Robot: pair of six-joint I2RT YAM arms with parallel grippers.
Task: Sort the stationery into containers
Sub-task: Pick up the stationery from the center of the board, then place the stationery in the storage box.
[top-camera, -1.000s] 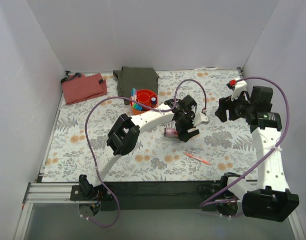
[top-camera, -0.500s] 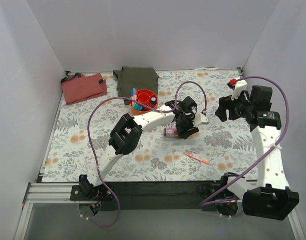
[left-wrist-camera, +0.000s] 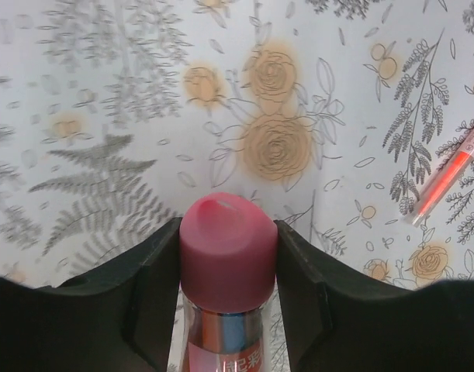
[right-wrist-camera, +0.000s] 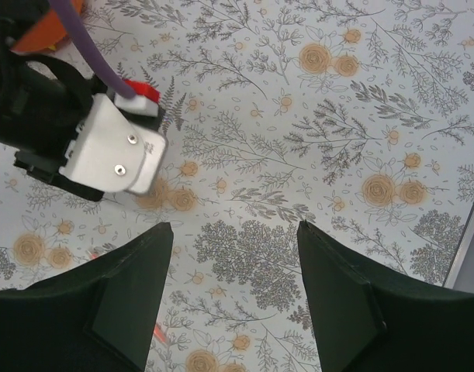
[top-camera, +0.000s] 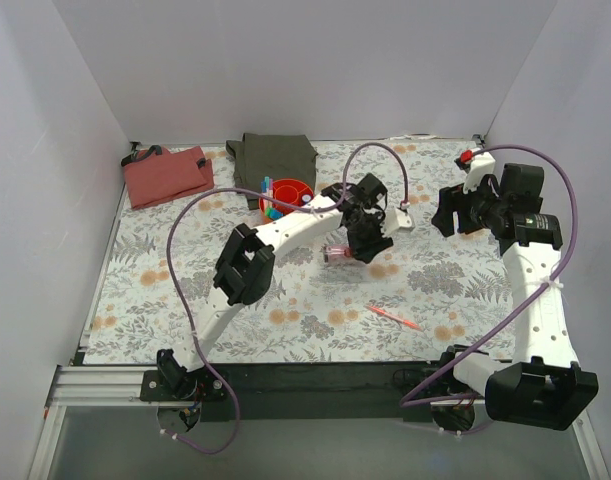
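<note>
My left gripper (top-camera: 351, 250) is shut on the fat pink tube (top-camera: 337, 253), held above the floral cloth right of the orange bowl (top-camera: 286, 201). In the left wrist view the tube's pink cap (left-wrist-camera: 227, 252) sits squeezed between both black fingers (left-wrist-camera: 147, 287). The bowl holds several capped markers. An orange-red pen (top-camera: 394, 318) lies on the cloth near the front; it also shows in the left wrist view (left-wrist-camera: 449, 167). My right gripper (top-camera: 447, 216) is open and empty, held high at the right; its fingers (right-wrist-camera: 128, 294) frame bare cloth.
A folded olive-green cloth (top-camera: 275, 158) lies at the back centre and a folded red cloth (top-camera: 167, 176) at the back left. White walls close in three sides. Purple cables loop over both arms.
My left gripper has lifted the pink tube and carried it slightly up and toward the back. The right arm has barely shifted.
</note>
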